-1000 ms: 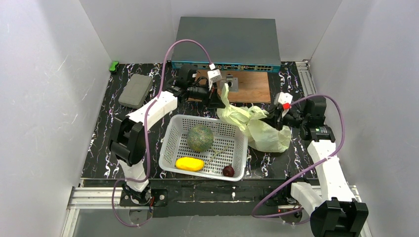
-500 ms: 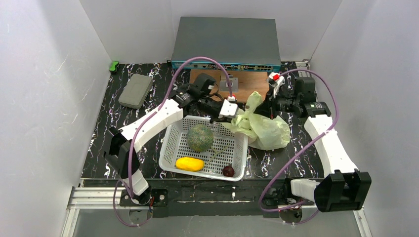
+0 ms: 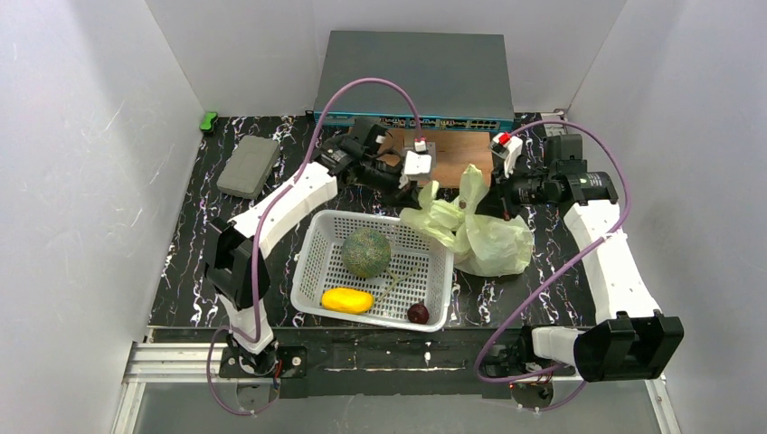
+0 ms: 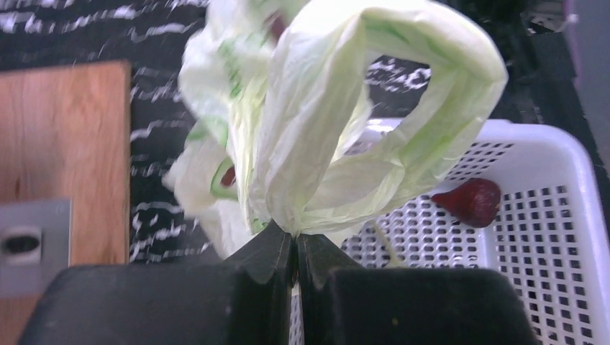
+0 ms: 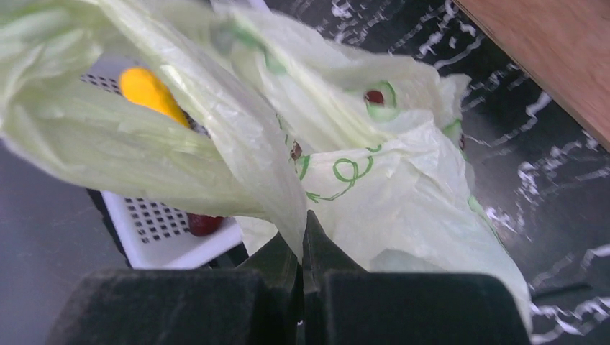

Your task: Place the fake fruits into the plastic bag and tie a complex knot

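Wrist views show left hand [image 4: 295, 243] and right hand [image 5: 302, 233] pinching plastic bag [image 3: 484, 240]; overhead alone shows melon [image 3: 366, 251].

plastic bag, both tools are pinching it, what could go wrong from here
1. The left tool and right tool each pinch only thin film of the plastic bag; pulling apart could tear it or let it slip out.
2. The melon, mango and plum lie in the basket; knotting now would shut them out.
3. The bag sits by the basket's far right corner and might snag it.
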### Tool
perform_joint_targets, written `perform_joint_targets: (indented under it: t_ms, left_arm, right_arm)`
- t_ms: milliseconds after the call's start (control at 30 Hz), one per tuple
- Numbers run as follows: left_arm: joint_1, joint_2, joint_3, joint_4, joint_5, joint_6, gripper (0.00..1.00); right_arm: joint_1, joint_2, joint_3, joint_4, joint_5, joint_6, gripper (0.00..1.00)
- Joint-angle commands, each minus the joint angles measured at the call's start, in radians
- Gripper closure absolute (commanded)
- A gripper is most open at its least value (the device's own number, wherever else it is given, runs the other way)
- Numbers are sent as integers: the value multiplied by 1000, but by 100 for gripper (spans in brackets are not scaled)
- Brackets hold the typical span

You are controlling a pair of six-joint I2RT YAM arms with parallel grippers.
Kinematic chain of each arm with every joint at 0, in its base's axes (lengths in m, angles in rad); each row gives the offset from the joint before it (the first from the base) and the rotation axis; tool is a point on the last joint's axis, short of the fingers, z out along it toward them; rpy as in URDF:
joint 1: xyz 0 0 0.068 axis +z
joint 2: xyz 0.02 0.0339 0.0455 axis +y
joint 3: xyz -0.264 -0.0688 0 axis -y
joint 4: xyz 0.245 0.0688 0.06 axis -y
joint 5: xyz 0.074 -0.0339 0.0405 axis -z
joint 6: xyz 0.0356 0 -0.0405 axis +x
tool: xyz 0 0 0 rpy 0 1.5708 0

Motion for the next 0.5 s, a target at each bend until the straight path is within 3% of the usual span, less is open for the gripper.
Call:
perform_joint_targets:
  t_ms: [0, 233, 467]
  left_arm:
    - [39, 27, 72, -152, -71, 48, 100]
    - [39, 79, 97, -366, -402, 310, 100]
    - [-35, 113, 65, -344, -650, 433, 100]
  right_arm:
    - [-12, 5, 84, -182, 177, -184, 99]
    - [-62, -7, 18, -244, 510, -363, 99]
    - [-17, 134, 67, -295, 667, -378, 99]
